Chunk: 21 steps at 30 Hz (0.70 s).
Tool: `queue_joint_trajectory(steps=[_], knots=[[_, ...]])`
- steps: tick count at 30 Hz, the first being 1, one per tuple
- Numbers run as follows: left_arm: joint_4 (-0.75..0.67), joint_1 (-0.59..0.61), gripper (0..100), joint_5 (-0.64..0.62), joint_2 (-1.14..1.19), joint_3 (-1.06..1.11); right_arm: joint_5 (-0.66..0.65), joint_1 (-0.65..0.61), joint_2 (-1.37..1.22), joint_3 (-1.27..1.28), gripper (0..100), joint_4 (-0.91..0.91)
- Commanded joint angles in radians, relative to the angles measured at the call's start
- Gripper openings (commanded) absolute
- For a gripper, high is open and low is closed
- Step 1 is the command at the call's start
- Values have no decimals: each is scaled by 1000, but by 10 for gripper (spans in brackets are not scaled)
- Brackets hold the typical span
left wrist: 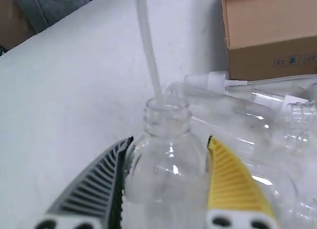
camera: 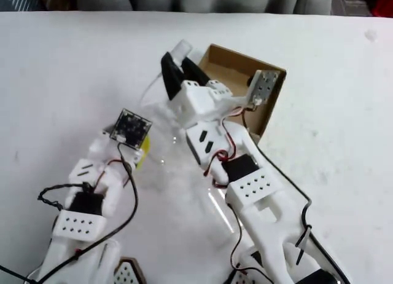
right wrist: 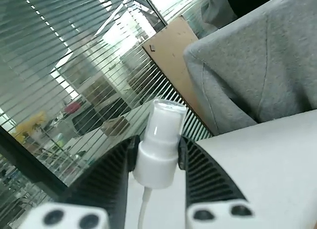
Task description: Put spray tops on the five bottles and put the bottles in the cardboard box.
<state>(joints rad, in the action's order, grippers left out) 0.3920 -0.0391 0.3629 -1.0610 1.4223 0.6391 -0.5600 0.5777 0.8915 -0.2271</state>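
While pinched at its shoulders, bottle (left wrist: 166,184): inside left gripper (left wrist: 169,142), closed partway onto it.
Spray top (right wrist: 163,125): clamped in right gripper (right wrist: 157,142), with tube (left wrist: 148,50) reaching down to the bottle's neck.
Spare bottles (left wrist: 267,115): lying just beyond left gripper.
Cardboard box (left wrist: 267,30): farther behind.

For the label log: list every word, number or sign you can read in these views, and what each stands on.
Brown cardboard box, side wall: two small printed marks, too blurred to read.
Brown board by the window blinds: one small dark mark, unreadable.
Clear plastic bottle and white spray top: no print visible.
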Motion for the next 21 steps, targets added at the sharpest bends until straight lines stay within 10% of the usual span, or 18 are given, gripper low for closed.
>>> queue_joint_trajectory(steps=[1,21], knots=[[-28,12,20,-15,-31,-12,-3,-28,2,-32,15,54],[-28,18,20,-120,-38,-38,-89,-151,2,-31,27,203]])
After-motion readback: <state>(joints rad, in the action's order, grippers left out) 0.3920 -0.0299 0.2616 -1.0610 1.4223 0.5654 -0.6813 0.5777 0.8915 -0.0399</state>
